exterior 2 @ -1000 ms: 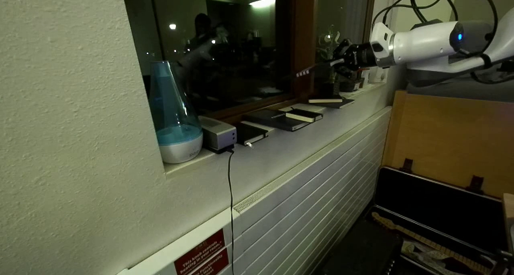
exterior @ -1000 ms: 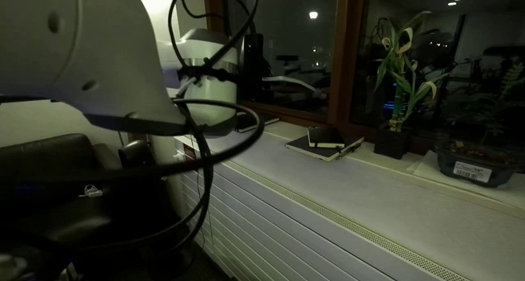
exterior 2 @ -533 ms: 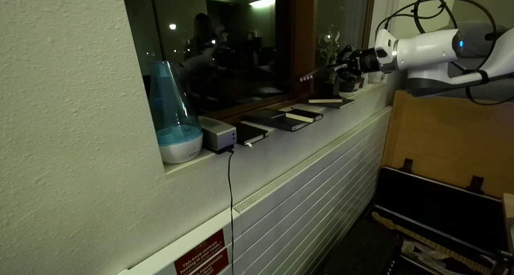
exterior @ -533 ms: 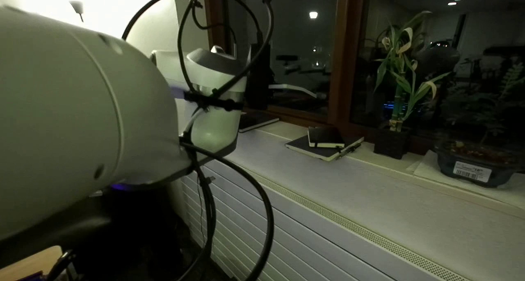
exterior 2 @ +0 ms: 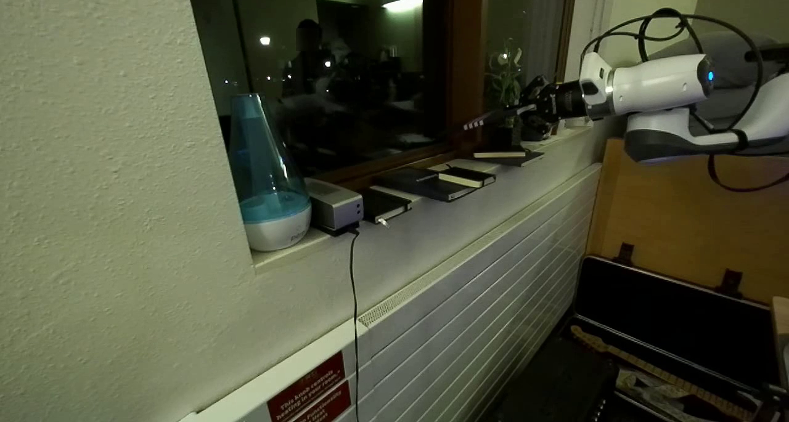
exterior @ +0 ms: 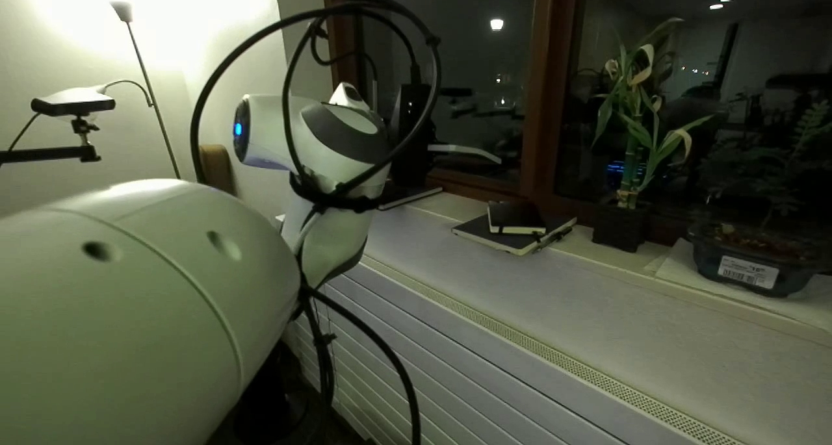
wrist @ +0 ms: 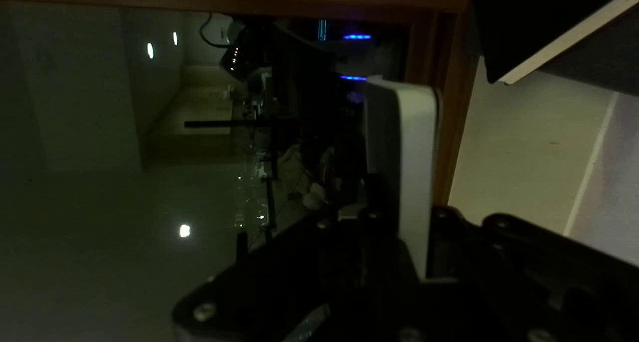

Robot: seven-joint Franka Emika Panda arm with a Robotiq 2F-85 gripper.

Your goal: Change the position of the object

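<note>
The gripper [wrist: 405, 213] is pinching a dark-covered notebook [wrist: 407, 152] by its near end, 2 fingers [wrist: 372, 227] pressing on opposite covers and the book's thickness filling the narrow space between them. In both exterior views the notebook is hanging in the air in front of the window [exterior 2: 370, 89], above the ledge [exterior: 552, 302] and apart from it; its free end [exterior 2: 473, 124] is tilting lower than the gripped end. On the ledge a small black notebook [exterior: 517, 217] is lying on a larger notebook [exterior: 478, 230], and a lucky bamboo plant [exterior: 631, 162] is standing near them.

The step in hand is seemingly the carrying, with the setting-down not yet done; no target spot is showing itself.

The held notebook is looking light for this arm and fairly floppy, with soft covers bending towards the free end. Slipping is likely threatening more than breaking: smooth covers are giving little bite, and the weight is reaching out well past the fingers, so the free end could be drooping or twisting. The pale page edge [wrist: 418, 147] is showing in the wrist view; where the spine is sitting, I cannot tell. A surer hold would be reaching deeper, square across both covers, ideally including the spine.
</note>
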